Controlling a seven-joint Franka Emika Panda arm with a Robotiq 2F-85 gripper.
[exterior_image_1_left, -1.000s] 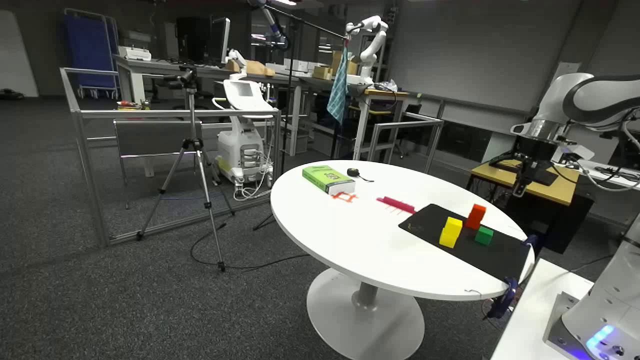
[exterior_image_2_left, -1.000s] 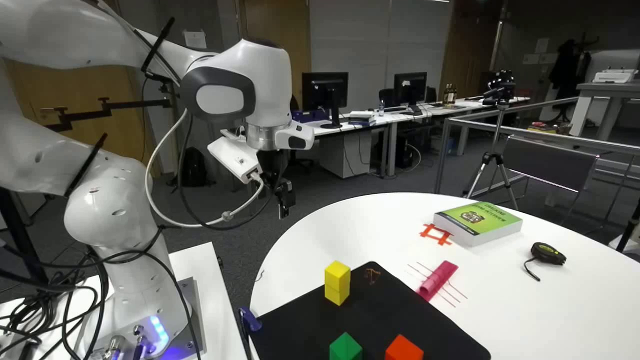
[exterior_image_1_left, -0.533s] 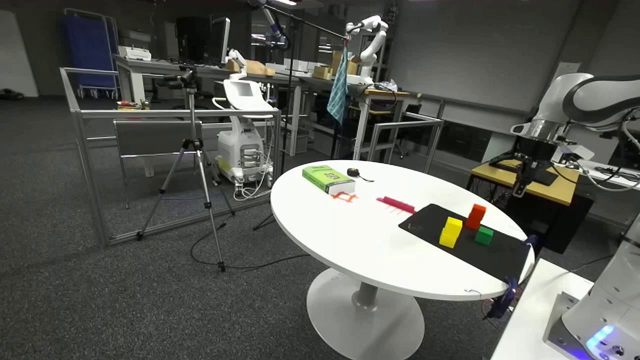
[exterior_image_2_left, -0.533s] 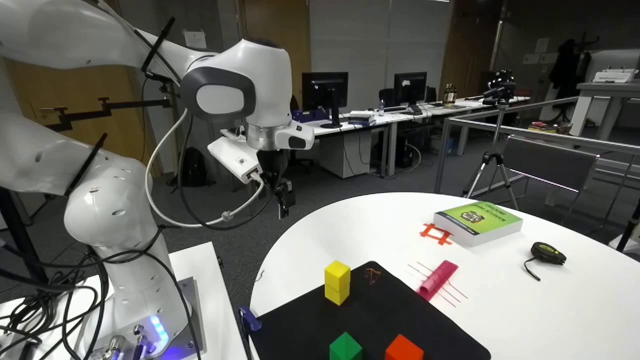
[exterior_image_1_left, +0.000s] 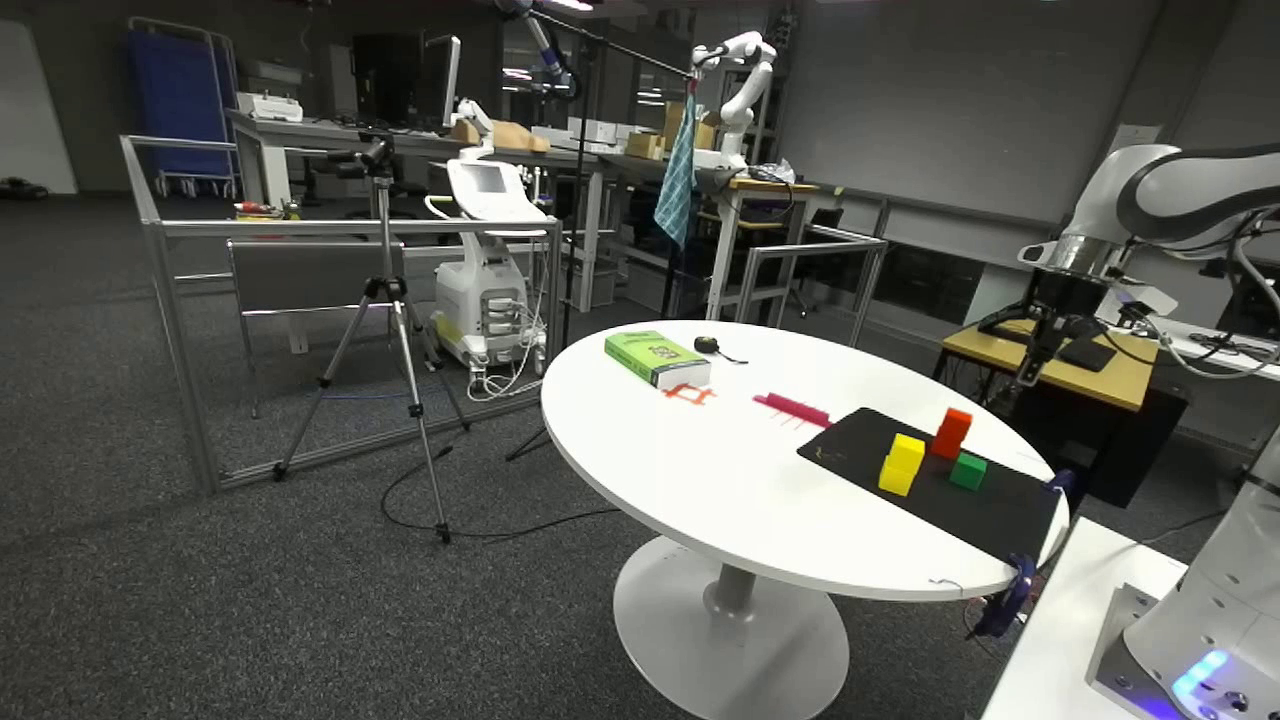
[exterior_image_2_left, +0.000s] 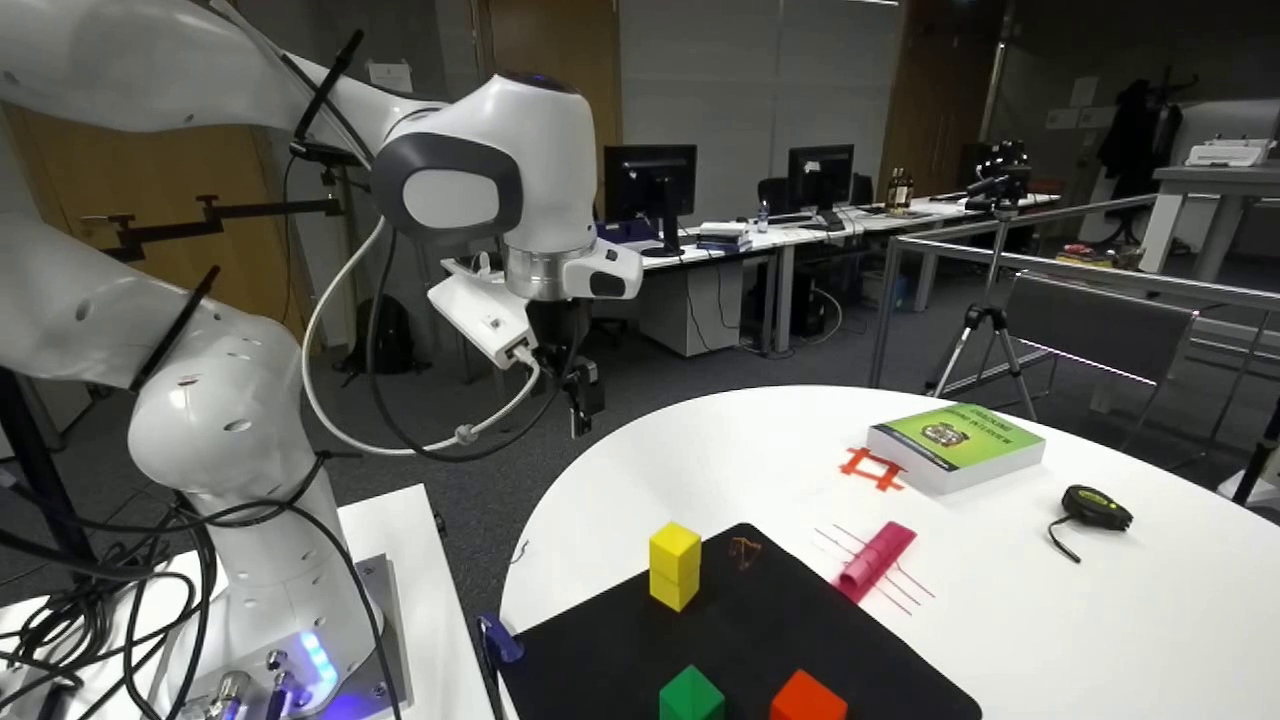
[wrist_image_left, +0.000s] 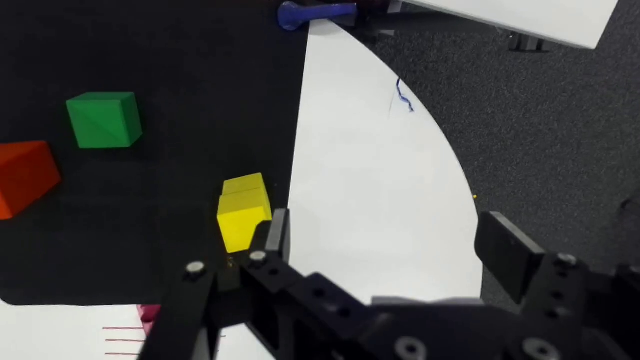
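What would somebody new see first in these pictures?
Probably the big white robot arm, with its black gripper hanging open and holding nothing. Next, perhaps, the yellow stack, the red tower and the green block, all bright against the black mat. The green book pops out too, lying off the mat on the round white table.
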